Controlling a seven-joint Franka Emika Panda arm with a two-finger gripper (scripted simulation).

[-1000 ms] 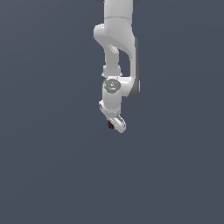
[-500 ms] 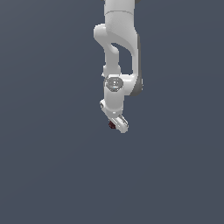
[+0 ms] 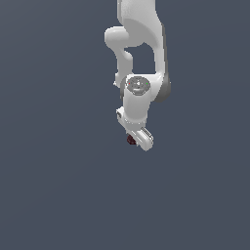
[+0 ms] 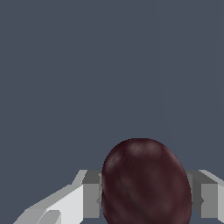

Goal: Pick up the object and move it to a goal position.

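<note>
Exterior view, read left to right: flat grey-blue ground, then the white arm [image 3: 139,58] hanging down the middle, then more of the same flat ground. No goal marker shows anywhere, and no separate surface edge can be made out.

The claw [image 3: 137,136] sits at the arm's lower end. The object [image 3: 131,140], a small dark maroon lump, pokes out at the claw's edge toward the exterior view's left, touching it.

Wrist view: one grey finger pad [image 4: 89,192], then the object [image 4: 146,181], then the second pad, one on each side and pressed against it. The claw is clamped on the object, which lies directly between the fingers, not off to either side. The lump looks egg-shaped, its long axis running across the grip line.

Judgement: pick done, carry stage. Which way the goal lies cannot be told.
</note>
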